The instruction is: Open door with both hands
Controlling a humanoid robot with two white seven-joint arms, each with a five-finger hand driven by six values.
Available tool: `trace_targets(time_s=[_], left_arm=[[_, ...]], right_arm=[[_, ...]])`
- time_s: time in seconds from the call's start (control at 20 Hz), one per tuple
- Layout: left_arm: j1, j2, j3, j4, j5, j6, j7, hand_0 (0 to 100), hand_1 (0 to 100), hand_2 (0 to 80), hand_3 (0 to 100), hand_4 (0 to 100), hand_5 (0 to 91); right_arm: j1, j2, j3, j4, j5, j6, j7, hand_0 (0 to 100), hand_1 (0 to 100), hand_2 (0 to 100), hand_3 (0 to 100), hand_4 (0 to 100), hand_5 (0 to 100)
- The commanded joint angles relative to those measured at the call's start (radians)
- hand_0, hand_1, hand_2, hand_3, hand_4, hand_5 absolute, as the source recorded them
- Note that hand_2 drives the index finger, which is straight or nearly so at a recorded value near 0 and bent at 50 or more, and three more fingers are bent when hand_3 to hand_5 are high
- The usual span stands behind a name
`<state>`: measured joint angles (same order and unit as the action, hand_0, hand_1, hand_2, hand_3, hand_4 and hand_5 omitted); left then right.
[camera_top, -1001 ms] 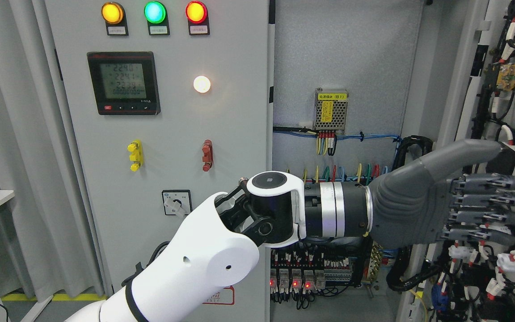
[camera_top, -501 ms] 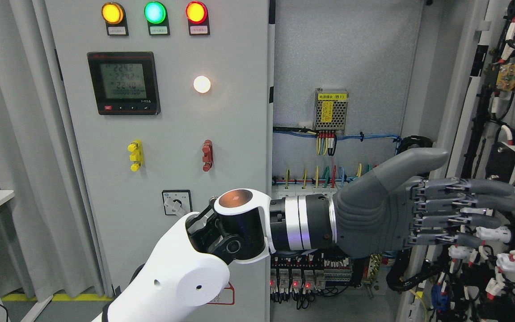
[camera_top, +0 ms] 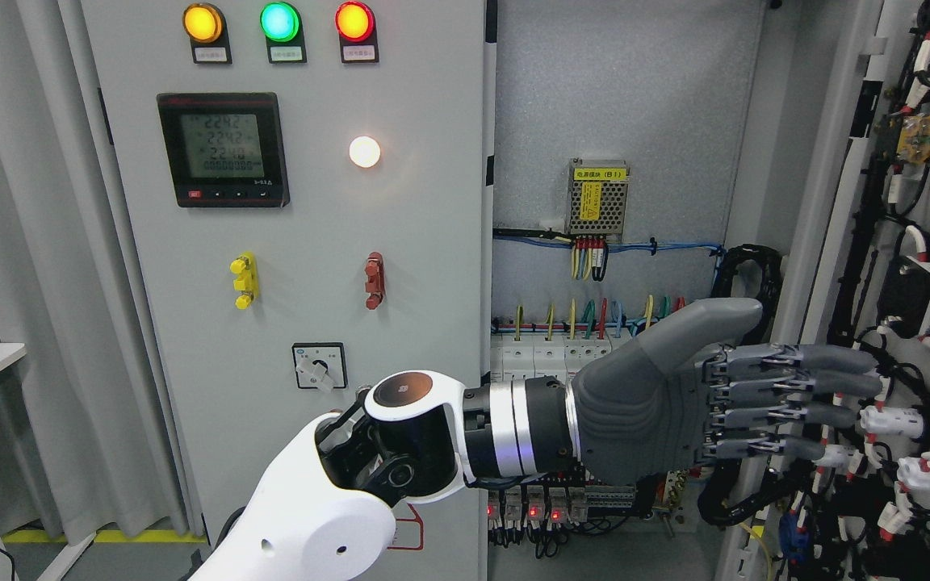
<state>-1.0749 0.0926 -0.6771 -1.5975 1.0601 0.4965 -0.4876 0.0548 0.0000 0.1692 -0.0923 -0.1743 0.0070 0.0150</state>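
Far left, the closed panel door sits flush, lamps glowing. Moving right, the left robot hand has slid back and down from the swung-out right door, so the push looks finished and that door stands wide open, its wired inner face showing at the right edge. The fingers are stretched flat and straight, thumb raised, holding nothing; whether the tips touch the door wiring I cannot tell. The right robot hand is out of view.
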Motion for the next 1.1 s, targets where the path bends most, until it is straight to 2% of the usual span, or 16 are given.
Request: trace_targets(time_s=[0.0, 0.1, 0.3, 0.5, 0.7, 0.85, 1.05], left_arm=[[0.143, 0.016, 0.008, -0.027, -0.115, 0.002, 0.001, 29, 0, 2.7, 3, 3, 0.0], [0.214, 0.021, 0.005, -0.029, -0.144, 0.0, 0.003, 29, 0, 2.7, 3, 4, 0.0], [0.363, 0.053, 0.005, -0.029, -0.262, -0.001, 0.003, 29, 0, 2.7, 3, 3, 0.0], [0.524, 0.094, 0.005, -0.029, -0.353, -0.003, 0.003, 29, 0, 2.7, 3, 3, 0.0], [0.709, 0.154, 0.014, -0.027, -0.459, -0.004, 0.006, 29, 0, 2.7, 3, 3, 0.0], [0.806, 0.193, 0.017, -0.015, -0.505, -0.009, 0.006, 29, 0, 2.7, 3, 4, 0.0], [0.923, 0.2, 0.031, 0.077, -0.577, -0.018, 0.007, 29, 0, 2.7, 3, 4, 0.0]], right_arm=[[0.02, -0.026, 0.0, -0.064, 0.001, 0.001, 0.003, 22, 0, 0, 0, 0, 0], [0.031, -0.035, 0.001, -0.096, 0.001, 0.004, 0.003, 22, 0, 0, 0, 0, 0], [0.039, -0.04, 0.001, -0.135, 0.003, 0.004, 0.003, 22, 0, 0, 0, 0, 0], [0.114, -0.075, 0.001, -0.318, 0.003, 0.004, 0.003, 22, 0, 0, 0, 0, 0], [0.125, -0.075, -0.002, -0.392, 0.001, 0.002, 0.002, 22, 0, 0, 0, 0, 0], [0.125, -0.074, -0.004, -0.408, 0.001, -0.001, 0.003, 22, 0, 0, 0, 0, 0], [0.149, -0.08, -0.008, -0.558, -0.001, 0.001, 0.003, 22, 0, 0, 0, 0, 0]])
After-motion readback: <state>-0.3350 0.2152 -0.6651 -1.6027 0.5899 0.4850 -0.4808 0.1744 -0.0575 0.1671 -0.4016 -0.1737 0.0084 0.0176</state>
